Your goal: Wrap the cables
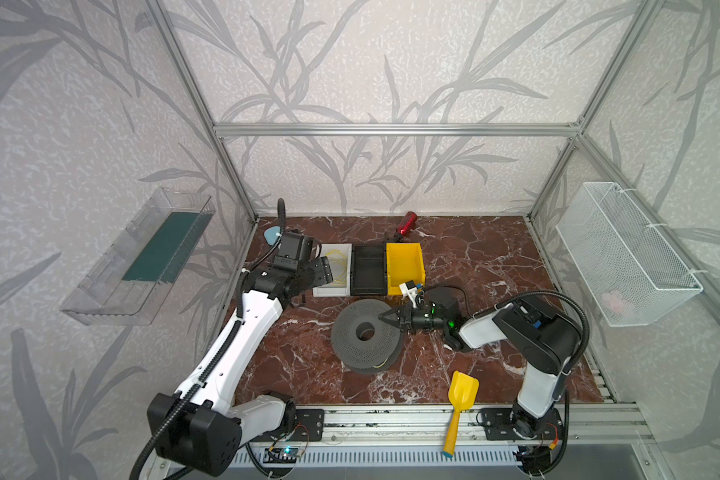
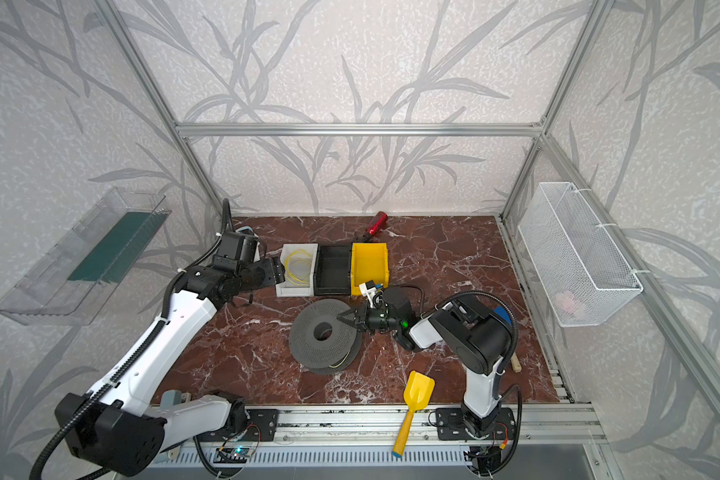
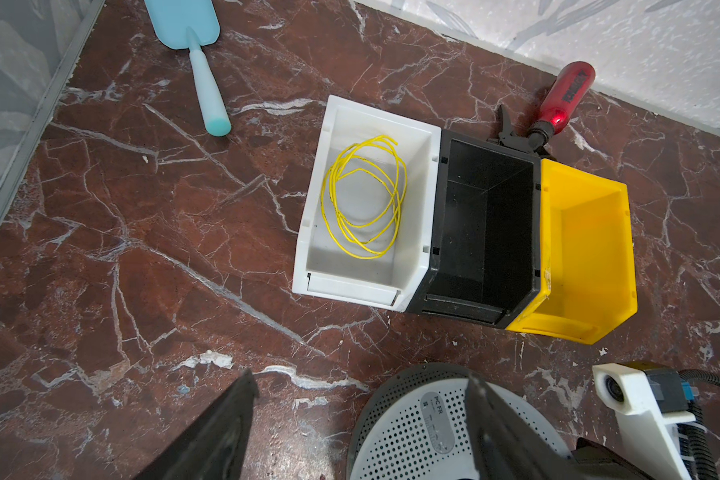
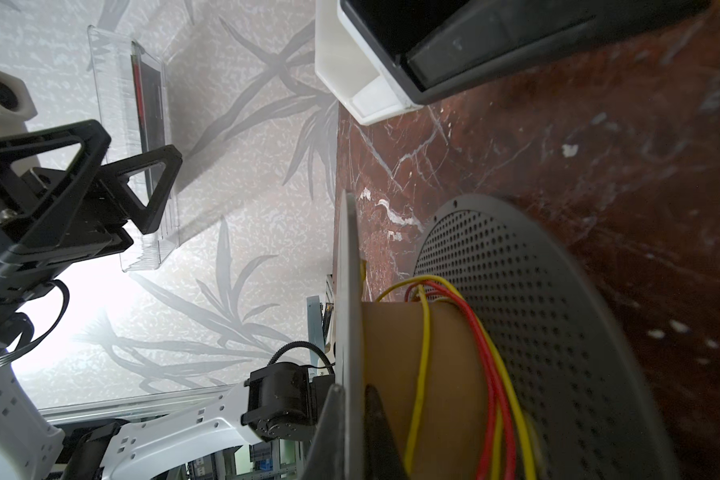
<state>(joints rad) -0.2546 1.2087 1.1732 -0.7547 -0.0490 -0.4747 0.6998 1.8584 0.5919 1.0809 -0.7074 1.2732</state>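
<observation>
Loops of yellow cable lie loose on the floor of the white bin, straight ahead of the left pincer and well clear of its tips. That pincer is released: its two black fingers stand wide apart with nothing between them. Only the left wrist view lays the coil out whole. In a top view the left arm covers part of that bin, and the right wrist view catches just the bin's outer front. The right pincer is clenched on the rim of the grey spool's upper flange. Its wrist view alone reveals the brown core just beyond its tips, with yellow and red strands wound round it. From above, the flange hides all but a glint of yellow at the spool's edge.
</observation>
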